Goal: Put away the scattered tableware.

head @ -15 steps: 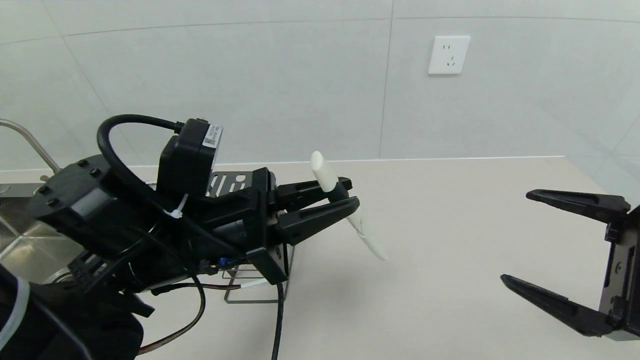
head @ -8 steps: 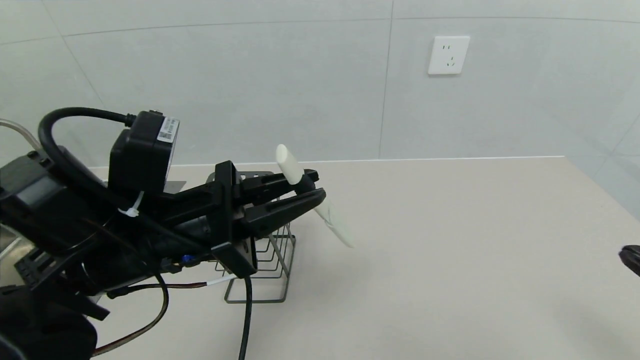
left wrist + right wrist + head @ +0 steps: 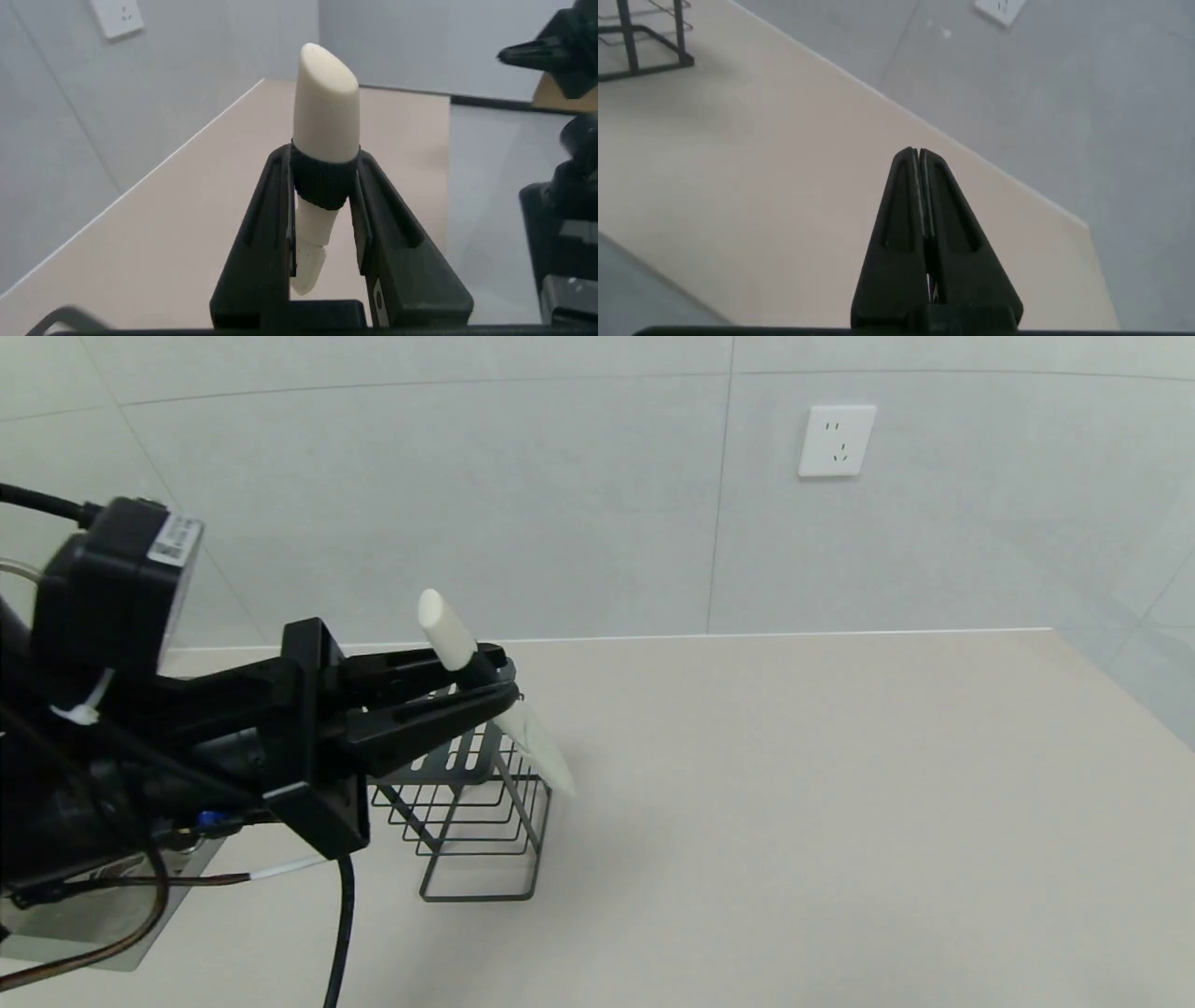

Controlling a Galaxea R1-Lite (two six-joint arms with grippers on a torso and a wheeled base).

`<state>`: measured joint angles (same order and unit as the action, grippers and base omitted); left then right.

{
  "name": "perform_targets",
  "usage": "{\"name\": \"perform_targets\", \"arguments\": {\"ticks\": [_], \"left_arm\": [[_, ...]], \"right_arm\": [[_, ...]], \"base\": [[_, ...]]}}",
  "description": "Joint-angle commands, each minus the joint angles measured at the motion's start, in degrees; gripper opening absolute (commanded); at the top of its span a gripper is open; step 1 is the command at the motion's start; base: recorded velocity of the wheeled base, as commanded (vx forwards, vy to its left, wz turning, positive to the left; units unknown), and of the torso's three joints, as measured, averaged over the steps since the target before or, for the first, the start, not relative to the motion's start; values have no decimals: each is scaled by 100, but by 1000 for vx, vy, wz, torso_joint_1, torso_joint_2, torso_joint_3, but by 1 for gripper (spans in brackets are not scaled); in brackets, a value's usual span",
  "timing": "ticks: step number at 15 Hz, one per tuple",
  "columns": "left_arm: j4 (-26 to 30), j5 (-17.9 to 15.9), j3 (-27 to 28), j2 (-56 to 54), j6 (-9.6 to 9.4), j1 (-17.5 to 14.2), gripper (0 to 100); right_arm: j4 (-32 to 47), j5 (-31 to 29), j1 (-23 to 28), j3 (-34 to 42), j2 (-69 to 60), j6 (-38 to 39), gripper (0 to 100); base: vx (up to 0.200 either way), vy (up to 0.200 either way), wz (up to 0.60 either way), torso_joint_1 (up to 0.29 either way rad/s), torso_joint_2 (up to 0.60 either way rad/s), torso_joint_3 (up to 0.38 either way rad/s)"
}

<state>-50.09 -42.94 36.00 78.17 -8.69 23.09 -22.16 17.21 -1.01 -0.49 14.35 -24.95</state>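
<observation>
Left gripper (image 3: 499, 683), fingers clamped on a white utensil (image 3: 443, 625), holds it tilted in the air over the top of a dark wire rack (image 3: 476, 840) standing on the beige countertop (image 3: 794, 803). The utensil's blunt end points up and its tapered end down, beside the rack's rim. Right gripper (image 3: 917, 163), fingers pressed together and holding nothing, hangs above the countertop, well apart from the rack. Wall socket (image 3: 836, 439) behind.

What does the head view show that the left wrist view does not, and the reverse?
Head view alone: the wire rack standing on the counter. Left wrist view alone: part of the right arm, at the picture's right edge. Both: the left hand shut on the tilted white utensil, the wall socket and the beige counter.
</observation>
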Motion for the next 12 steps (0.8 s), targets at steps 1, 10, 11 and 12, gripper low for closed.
{"name": "perform_targets", "arguments": {"ticks": [1,10,11,12], "left_arm": [[325,-4,232,-530,-115,-200,0],[1871,-31,1392,-680,-1082,-744,0],[1959,-31,1471,-662,-1091,-744,0],[2047,-31,1480,-654,-1108,-736,0]], "right_arm": [[687,-104,453,22,-925,114,0],[1944,-737,488,31,-925,1045,0],[1953,-790,488,40,-916,1045,0],[1953,-816,593,40,-881,1028,0]], "base": [[0,0,0,0,0,0],[0,0,0,0,0,0],[0,0,0,0,0,0],[0,0,0,0,0,0]]}}
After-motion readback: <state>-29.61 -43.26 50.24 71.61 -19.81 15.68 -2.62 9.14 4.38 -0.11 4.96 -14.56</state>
